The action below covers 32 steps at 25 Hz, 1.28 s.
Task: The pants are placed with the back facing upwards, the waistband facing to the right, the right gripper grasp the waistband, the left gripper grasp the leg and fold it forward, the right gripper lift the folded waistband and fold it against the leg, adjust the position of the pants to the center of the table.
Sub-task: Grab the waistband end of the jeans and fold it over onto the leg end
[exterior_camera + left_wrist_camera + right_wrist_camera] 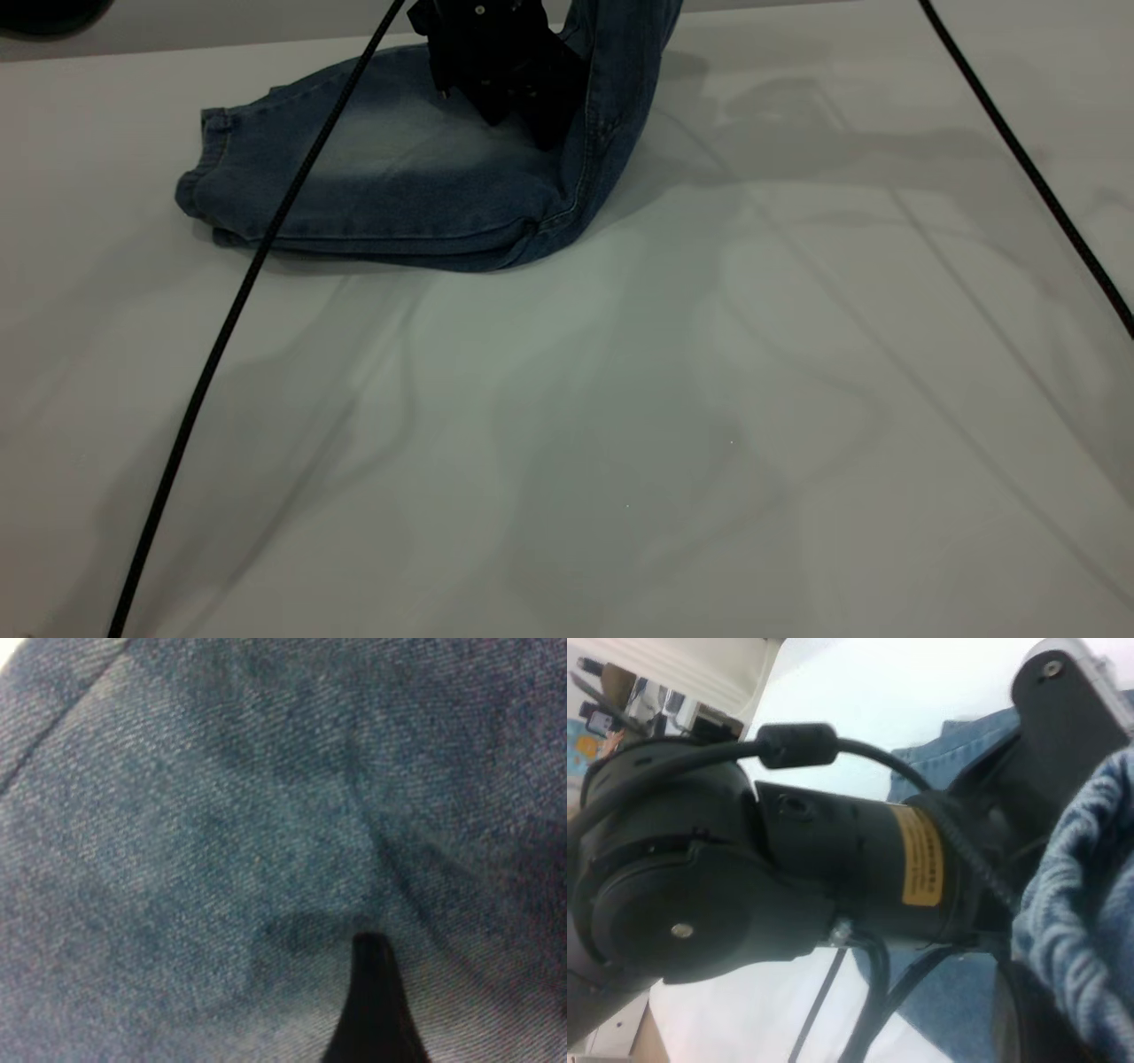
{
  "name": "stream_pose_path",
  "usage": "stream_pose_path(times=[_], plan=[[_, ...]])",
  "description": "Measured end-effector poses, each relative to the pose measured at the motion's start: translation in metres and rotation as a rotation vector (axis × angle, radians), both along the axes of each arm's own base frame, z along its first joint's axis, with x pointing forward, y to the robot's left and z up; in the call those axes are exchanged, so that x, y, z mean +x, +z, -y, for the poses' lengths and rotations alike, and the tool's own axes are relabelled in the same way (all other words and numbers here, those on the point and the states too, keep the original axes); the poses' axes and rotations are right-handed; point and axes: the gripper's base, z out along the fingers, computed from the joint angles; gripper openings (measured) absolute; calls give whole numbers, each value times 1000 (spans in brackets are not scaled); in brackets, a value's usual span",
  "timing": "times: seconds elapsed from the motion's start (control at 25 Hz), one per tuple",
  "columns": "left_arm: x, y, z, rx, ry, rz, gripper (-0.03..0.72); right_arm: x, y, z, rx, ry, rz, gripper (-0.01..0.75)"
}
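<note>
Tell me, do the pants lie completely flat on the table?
No, one end of the pants rises steeply off the table, out of view.

Two thin black cables [239,301] cross the view (one each side), plus a dark object [49,16] at the far corner.

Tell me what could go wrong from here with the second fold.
1. The left end effector sits on the folded pants, right beside the raised denim; the falling fabric could land on it and trap it.
2. A black cable crosses over the pants and may snag them.
3. The pants lie near the far edge of the table, so centring remains, and dragging could undo the fold.
</note>
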Motion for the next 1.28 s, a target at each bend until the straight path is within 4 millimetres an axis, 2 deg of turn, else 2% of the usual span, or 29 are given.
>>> stream_pose_path(times=[0.16,0.4,0.6,0.84,1.0,1.28], plan=[[-5,16,-5,59,-4,-42,468,0,0,0,1,-3,-4,75],[0,63,-12,106,14,18,468,1,0,0,8,-10,-4,75],[8,104,-20,37,70,115,468,0,-1,0,0,-7,-9,75],[18,111,-52,18,197,115,468,0,-1,0,5,-13,-17,75],[22,112,-64,7,238,114,468,1,-1,1,5,-14,-17,75],[17,100,-92,32,314,24,468,1,-1,1,4,-17,-16,75]])
